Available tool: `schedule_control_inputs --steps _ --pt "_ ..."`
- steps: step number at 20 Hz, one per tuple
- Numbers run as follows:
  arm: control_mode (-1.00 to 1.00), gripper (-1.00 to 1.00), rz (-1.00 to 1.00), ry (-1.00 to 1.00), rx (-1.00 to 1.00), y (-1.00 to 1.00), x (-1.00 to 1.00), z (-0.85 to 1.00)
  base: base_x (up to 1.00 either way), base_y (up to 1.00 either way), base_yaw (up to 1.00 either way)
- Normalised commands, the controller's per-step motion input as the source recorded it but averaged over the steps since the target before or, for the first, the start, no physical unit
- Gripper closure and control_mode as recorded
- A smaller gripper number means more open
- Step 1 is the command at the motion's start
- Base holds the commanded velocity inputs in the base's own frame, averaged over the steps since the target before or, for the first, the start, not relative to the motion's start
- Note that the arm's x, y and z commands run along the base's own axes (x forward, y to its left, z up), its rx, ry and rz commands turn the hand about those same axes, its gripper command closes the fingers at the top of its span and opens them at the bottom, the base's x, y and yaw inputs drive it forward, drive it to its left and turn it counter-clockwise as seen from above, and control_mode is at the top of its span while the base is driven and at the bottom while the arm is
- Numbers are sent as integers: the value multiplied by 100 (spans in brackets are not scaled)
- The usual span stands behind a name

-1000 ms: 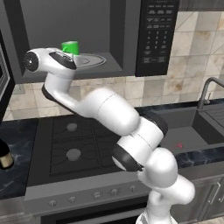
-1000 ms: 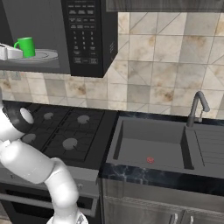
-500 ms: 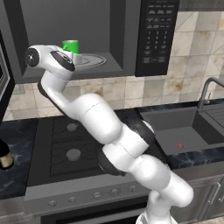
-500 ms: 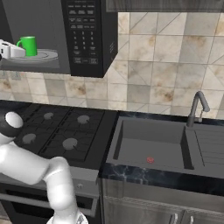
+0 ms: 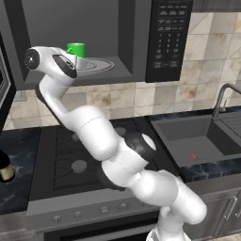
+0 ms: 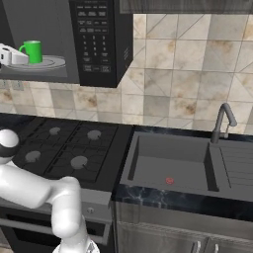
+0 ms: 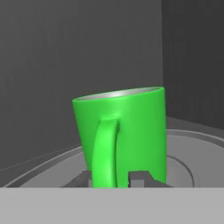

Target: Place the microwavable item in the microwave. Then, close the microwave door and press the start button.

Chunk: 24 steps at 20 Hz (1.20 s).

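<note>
Inside microwave (image 5: 117,28), green mug (image 7: 120,135) stands on turntable (image 6: 47,63), handle between claw (image 7: 111,178) tips.

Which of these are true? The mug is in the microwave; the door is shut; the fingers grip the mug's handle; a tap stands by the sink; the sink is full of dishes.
1. The mug stands on the turntable in the microwave: true.
2. The door is shut: false, the cavity is open.
3. The fingers sit either side of the handle: true.
4. A tap stands by the sink: true.
5. The sink is full of dishes: false, none there.
</note>
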Motion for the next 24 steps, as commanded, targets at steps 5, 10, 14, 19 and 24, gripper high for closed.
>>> schedule_control_inputs --steps 5,10,14,19,24 --pt "-100 100 4 0 0 -27 23 -61 0 0 0" --pt "-100 100 5 0 0 -28 16 -62 0 0 0" --pt "-100 100 4 0 0 -25 20 -60 0 0 0" --pt "-100 100 6 0 0 -15 14 -62 0 0 0" --pt "-100 -100 5 0 0 -12 3 -47 0 0 0"
